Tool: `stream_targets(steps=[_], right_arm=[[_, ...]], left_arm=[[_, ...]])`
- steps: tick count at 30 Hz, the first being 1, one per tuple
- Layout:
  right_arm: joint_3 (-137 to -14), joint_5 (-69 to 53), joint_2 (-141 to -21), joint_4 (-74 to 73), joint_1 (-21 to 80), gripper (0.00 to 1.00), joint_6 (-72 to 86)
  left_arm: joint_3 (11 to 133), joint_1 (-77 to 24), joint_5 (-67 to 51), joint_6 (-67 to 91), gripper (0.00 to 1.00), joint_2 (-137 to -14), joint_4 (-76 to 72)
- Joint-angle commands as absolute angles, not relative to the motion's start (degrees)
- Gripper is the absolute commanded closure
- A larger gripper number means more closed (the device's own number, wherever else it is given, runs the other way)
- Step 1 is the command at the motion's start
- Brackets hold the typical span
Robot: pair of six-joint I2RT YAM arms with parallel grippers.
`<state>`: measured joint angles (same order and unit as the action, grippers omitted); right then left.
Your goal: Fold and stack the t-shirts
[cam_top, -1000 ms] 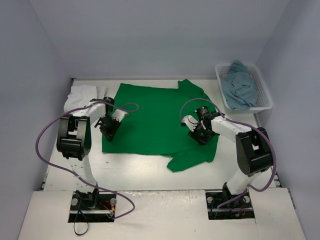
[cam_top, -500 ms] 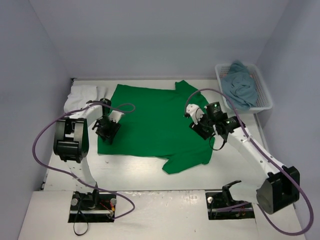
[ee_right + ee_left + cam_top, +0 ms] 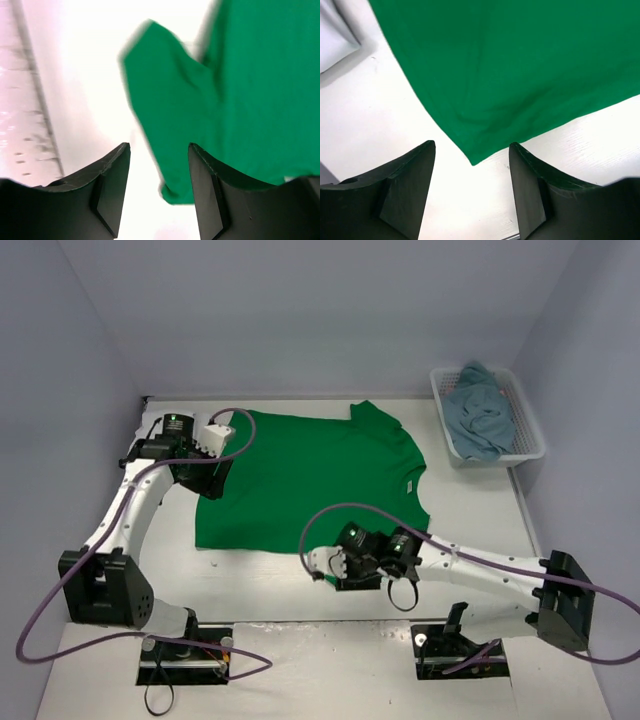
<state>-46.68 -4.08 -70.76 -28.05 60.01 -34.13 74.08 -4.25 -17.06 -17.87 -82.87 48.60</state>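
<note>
Lying beyond wrist views: teal t-shirt (image 3: 478, 420)

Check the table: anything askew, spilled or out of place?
Nothing is spilled or damaged. The green t-shirt lies flat but slightly skewed to the table edges. The teal-blue t-shirt is a crumpled heap in the white basket, poking up above its far rim.
</note>
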Motion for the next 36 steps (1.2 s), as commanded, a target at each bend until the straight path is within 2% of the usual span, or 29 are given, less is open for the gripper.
stream_targets(steps=[1,14,20,29,36], right_arm=[[-45.9,0.2,-73.2,-28.5,66.4,0.53,-32.4],[-42.5,1.5,-81.6,-28.2,68.7,0.53,-35.5],[-42.5,0.5,-84.1,-27.9,68.1,0.65,-36.1],[-44.3,0.5,-87.6,-27.2,67.9,0.66,-36.4],[-46.6,2.8,-85.4,-27.2,67.1,0.66,-35.9]], left_arm=[[75.3,-3.4,-16.6,-17.1,0.44,-79.4,49.1],[72.6,-3.0,-15.8,-16.8,0.44,-78.3,49.3],[72.7,-3.0,-16.6,-16.8,0.44,-79.5,49.3],[71.5,-2.9,-17.3,-16.8,0.44,-79.4,48.8],[72.2,-2.9,-17.3,-16.7,0.44,-79.4,48.7]])
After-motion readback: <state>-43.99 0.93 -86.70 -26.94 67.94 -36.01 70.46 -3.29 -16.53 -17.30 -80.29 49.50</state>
